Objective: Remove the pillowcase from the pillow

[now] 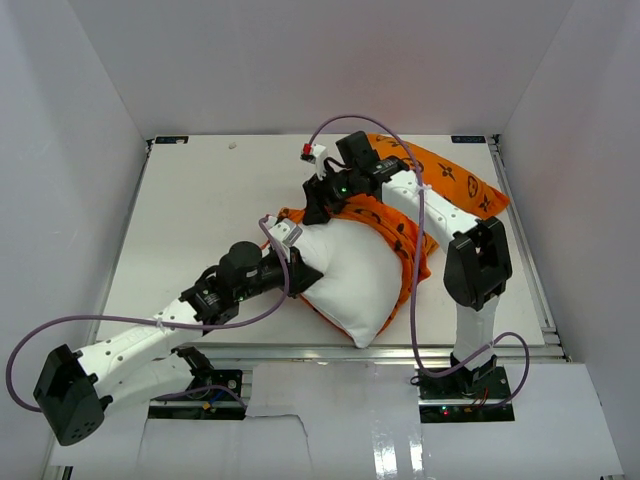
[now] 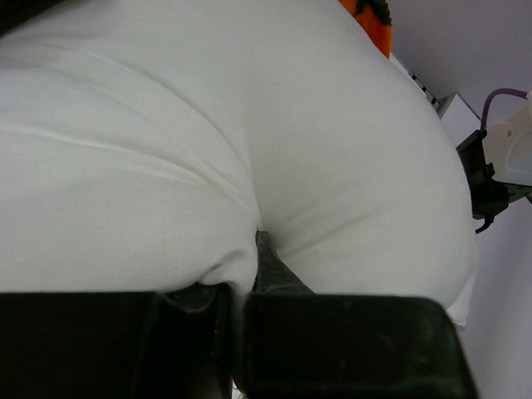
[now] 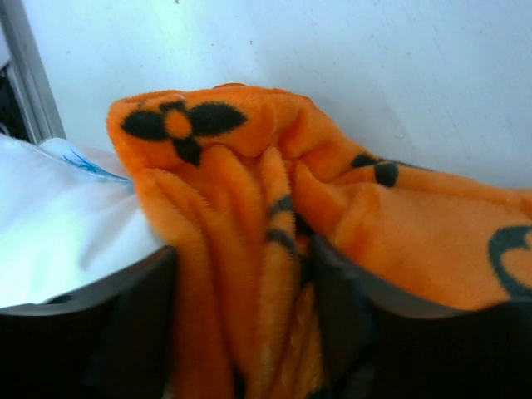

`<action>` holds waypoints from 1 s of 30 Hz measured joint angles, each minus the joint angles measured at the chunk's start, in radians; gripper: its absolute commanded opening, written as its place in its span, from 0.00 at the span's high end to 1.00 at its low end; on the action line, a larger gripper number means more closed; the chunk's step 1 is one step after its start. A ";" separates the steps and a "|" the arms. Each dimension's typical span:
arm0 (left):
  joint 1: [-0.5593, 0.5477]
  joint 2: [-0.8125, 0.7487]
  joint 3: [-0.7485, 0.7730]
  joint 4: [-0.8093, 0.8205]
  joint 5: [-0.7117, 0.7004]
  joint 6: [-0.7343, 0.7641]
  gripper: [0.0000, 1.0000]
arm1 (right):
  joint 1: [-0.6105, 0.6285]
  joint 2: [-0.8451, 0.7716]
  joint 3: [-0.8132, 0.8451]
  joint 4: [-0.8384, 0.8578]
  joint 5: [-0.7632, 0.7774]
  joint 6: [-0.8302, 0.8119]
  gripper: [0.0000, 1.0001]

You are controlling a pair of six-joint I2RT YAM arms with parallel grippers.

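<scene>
— What's the biggest thing on that white surface?
— The pillow. It's plump and plain white, lying at centre frame in the overhead view, with its lower corner reaching the surface's near edge.
— And the pillowcase?
— The pillowcase, orange with black motifs, is bunched along the pillow's right and upper sides. A strip of it trails toward the upper right of the frame, under the right arm. Most of the pillow shows bare.
— What about the left hand?
— The left hand reaches from the lower left and presses against the pillow's left end. In its wrist view the white fabric creases into the narrow gap between its fingers, so it's pinching a fold of the pillow.
— The right one?
— The right hand sits at the pillow's top edge, just above centre. Its own camera shows gathered orange plush packed between its two fingers, but it's open around the pillowcase, not clamped on it. A sliver of white pillow shows at the left of that view.
</scene>
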 measured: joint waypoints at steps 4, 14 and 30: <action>-0.017 -0.013 -0.010 0.008 0.001 0.000 1.00 | -0.066 0.017 -0.012 0.040 -0.144 0.034 0.29; -0.028 -0.013 -0.012 0.015 -0.013 -0.005 1.00 | -0.095 0.015 -0.060 0.103 -0.193 0.062 0.92; -0.033 -0.245 0.160 -0.219 -0.280 -0.106 1.00 | -0.206 0.048 0.029 0.169 0.248 0.298 0.92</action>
